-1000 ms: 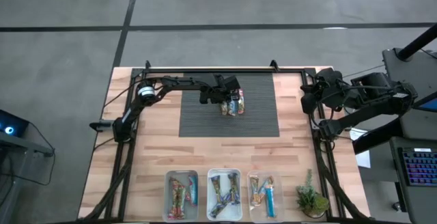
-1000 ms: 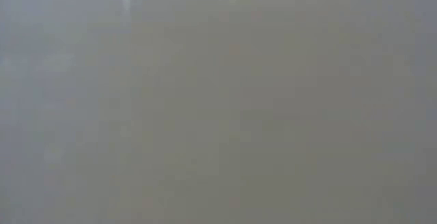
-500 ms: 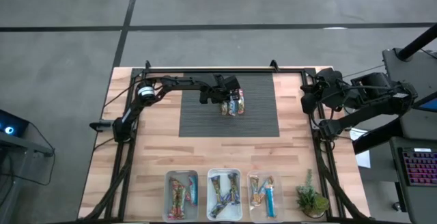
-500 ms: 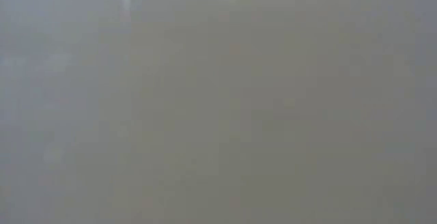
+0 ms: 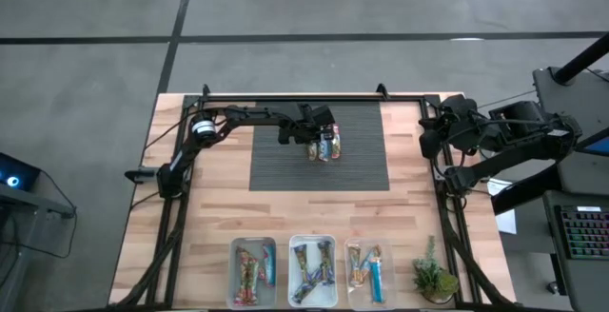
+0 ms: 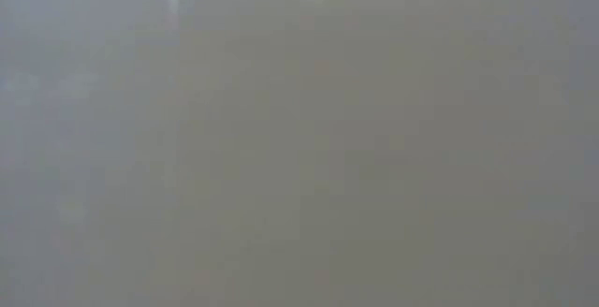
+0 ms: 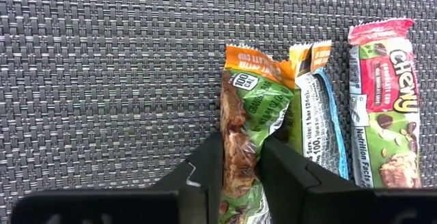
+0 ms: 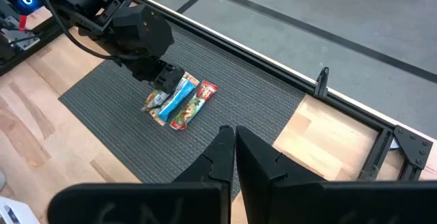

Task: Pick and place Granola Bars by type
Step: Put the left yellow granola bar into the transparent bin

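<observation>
Three granola bars lie side by side on the dark woven mat [image 5: 276,165]: an orange-ended one [image 7: 254,91], a blue one [image 7: 315,125] and a red one [image 7: 382,108]. My left gripper [image 7: 240,173] [image 5: 317,144] stands over the orange-ended bar and is shut on it. In the right wrist view the left gripper [image 8: 158,80] covers that bar's one end, beside the blue bar [image 8: 176,98] and the red bar [image 8: 196,103]. My right gripper [image 8: 234,141] [image 5: 433,141] waits shut, raised by the table's right edge. The low view shows only grey. My left gripper pinches the orange-ended bar by its two long sides [image 7: 239,152], around the middle of its length. The fingers [image 7: 208,169] come steeply from above and lie across the bar. The wrapper is squeezed narrow between them, and the bar's orange end [image 7: 254,65] rests on the mat.
Three clear bins [image 5: 235,255] [image 5: 293,245] [image 5: 385,288] with several sorted bars stand in a row at the table's near edge, a small plant [image 5: 434,279] to their right. A black frame rail [image 5: 285,98] runs along the far edge.
</observation>
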Controlling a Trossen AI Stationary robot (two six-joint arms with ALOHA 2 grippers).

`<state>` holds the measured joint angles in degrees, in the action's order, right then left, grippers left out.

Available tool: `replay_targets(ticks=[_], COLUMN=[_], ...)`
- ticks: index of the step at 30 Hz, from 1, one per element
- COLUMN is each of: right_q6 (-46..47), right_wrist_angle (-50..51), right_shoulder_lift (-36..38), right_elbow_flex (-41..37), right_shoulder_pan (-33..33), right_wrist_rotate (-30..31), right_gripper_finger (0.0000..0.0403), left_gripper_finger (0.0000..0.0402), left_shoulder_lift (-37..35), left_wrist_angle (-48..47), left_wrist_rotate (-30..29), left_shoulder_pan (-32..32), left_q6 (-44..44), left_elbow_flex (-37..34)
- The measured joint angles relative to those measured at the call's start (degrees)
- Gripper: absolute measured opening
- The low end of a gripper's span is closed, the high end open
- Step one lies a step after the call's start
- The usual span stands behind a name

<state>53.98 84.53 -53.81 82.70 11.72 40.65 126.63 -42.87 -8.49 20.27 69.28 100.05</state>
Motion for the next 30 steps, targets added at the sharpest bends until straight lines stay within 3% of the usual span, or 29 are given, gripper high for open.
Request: replay_targets(ticks=[17,30], right_q6=[0.0,0.0], right_wrist_angle=[0.0,0.0], right_shoulder_lift=[0.0,0.0], right_elbow_flex=[0.0,0.0], right_shoulder_pan=[0.0,0.0], right_wrist_rotate=[0.0,0.0], right_gripper_finger=[0.0008,0.0008], left_gripper_finger=[0.0050,0.0050], left_shoulder_lift=[-0.2,-0.3], left_wrist_angle=[-0.7,-9.0], left_wrist_rotate=[1.9,1.1], left_shoulder_pan=[-0.2,-0.2], left_q6=[-4.5,-13.4], left_elbow_flex=[1.7,7.4])
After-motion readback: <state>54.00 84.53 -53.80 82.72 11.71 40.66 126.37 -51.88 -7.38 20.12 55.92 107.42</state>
